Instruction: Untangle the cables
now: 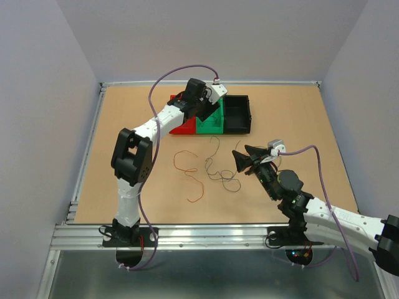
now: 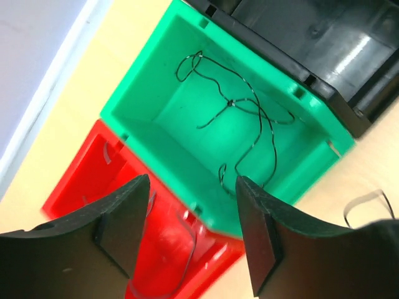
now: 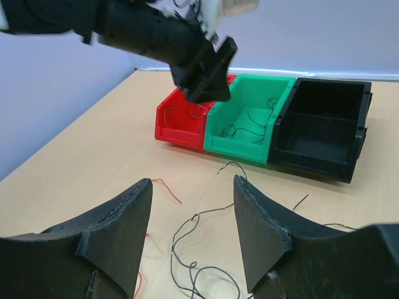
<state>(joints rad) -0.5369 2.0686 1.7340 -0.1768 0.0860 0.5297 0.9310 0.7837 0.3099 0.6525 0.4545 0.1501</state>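
Black left gripper (image 2: 192, 187): jaws apart, empty, over green bin (image 2: 134, 93). Dark wire (image 2: 249, 106) lies loose inside; the top view hides it behind the left arm (image 1: 159, 121). Right gripper (image 1: 244, 159): spread, empty too. Other cables (image 1: 221, 176) sit on table (image 1: 124, 124) at its 8 o'clock, clump running 12-to-6. Orange cable (image 1: 190, 169) lies beyond at 9. Right arm is nearer.

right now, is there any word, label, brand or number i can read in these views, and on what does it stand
No readable text in any view.
Red bin, green bin, black bin: plain walls, no label or number.
Left arm and right arm: no legible brand or marking. Anything printed there is too small to tell.
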